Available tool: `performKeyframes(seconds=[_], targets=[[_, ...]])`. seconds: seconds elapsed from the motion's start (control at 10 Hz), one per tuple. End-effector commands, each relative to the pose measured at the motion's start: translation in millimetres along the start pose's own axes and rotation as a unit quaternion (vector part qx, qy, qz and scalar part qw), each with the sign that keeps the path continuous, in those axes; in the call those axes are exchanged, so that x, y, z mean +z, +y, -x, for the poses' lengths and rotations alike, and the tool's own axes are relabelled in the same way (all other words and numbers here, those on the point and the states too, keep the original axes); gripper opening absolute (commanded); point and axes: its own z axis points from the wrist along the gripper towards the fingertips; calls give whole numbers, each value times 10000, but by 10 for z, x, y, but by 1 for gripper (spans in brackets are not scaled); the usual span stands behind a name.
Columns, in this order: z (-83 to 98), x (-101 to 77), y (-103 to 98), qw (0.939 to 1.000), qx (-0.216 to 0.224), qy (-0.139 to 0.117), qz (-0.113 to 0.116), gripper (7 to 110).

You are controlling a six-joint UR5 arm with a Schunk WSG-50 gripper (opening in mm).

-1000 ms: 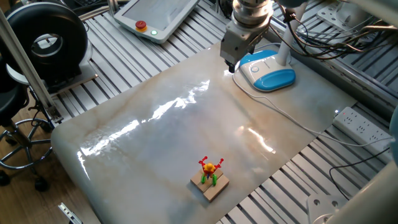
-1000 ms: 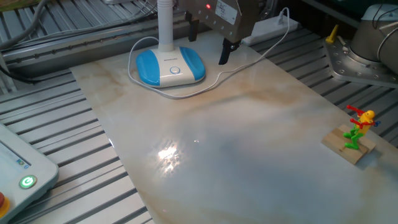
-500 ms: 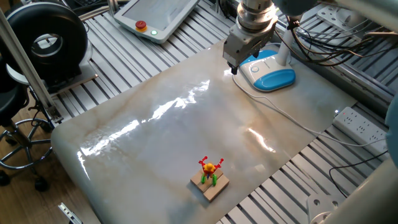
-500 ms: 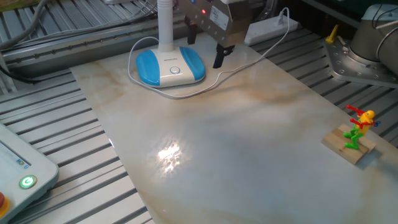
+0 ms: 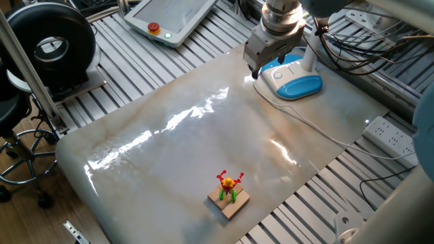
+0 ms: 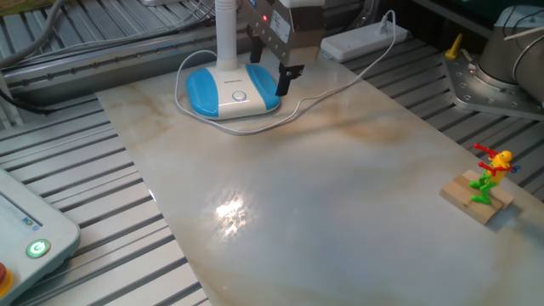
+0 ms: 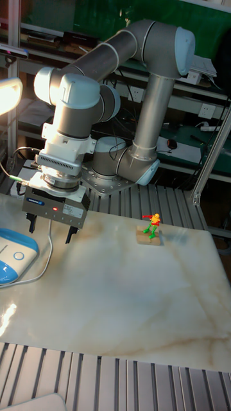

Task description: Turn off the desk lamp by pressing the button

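Observation:
The desk lamp's oval white-and-blue base sits at the marble slab's far corner, with its white neck rising from it. It also shows in the first fixed view and the tall view, where the lamp head glows. The button is a small pad on the white half, seen too in the tall view. My gripper hangs open and empty just beside the base, above the slab, touching nothing.
The lamp's white cord loops past the gripper to a power strip. A toy figure on a wooden block stands near the slab's opposite edge. A teach pendant lies on the slatted table.
My gripper has moved slightly sideways toward the lamp base, and its fingers stay open. The lamp and toy have not moved.

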Motion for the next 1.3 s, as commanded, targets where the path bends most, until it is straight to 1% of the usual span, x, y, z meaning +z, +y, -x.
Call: performKeyframes(seconds=[0.0,0.1,0.2,0.4,0.6,0.7,0.9,1.0,1.2], targets=[[96,49,10,9999,-95,-67,58,88],[120,63,13,9998,-141,-81,67,88],[140,82,51,9998,-49,-94,146,88],[182,172,31,9999,-33,-127,74,88],[177,253,31,9999,51,-112,73,88],[182,253,20,9999,79,-123,52,88],[198,251,80,9997,114,-152,172,88],[173,251,92,9996,148,-102,196,88],[168,253,-20,9999,80,-96,-29,88]])
